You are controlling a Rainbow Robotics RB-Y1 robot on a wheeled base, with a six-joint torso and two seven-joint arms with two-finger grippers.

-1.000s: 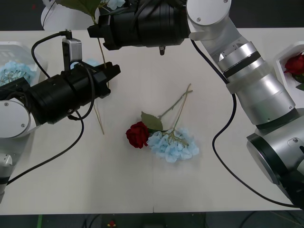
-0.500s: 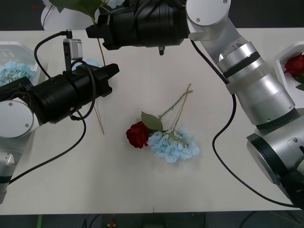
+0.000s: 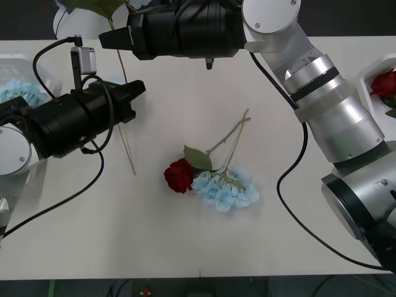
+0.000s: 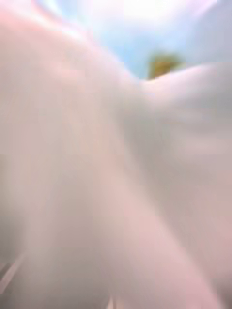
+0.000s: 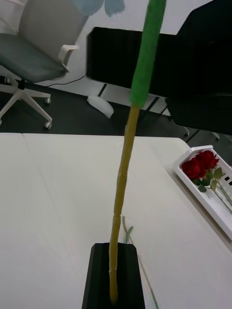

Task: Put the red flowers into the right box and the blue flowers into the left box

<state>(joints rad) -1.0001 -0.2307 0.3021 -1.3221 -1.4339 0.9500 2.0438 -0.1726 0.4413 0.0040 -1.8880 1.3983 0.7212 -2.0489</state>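
Note:
My left gripper (image 3: 137,90) (image 5: 114,248) is shut on the thin stem of a blue flower (image 3: 123,127) (image 5: 126,159). The stem rises to green leaves (image 3: 99,6) at the far table edge. My right gripper (image 3: 106,38) reaches across from the right and hangs just above the left one, close by that stem. A red flower (image 3: 179,175) and a blue flower (image 3: 226,189) lie together mid-table, stems crossed. The left box (image 3: 28,62) at the left edge holds a blue flower (image 3: 15,91). The right box (image 3: 371,67) (image 5: 212,205) holds red flowers (image 3: 385,82) (image 5: 199,165).
The right arm's forearm and elbow (image 3: 322,93) span the far right half of the table. A black cable (image 3: 74,198) loops under the left arm. A white office chair (image 5: 43,48) and dark furniture (image 5: 193,72) stand beyond the far edge.
The left gripper has shifted left, and the right one has opened. The held stem's upper part has swung left with the left gripper. The flowers lying mid-table have not moved.

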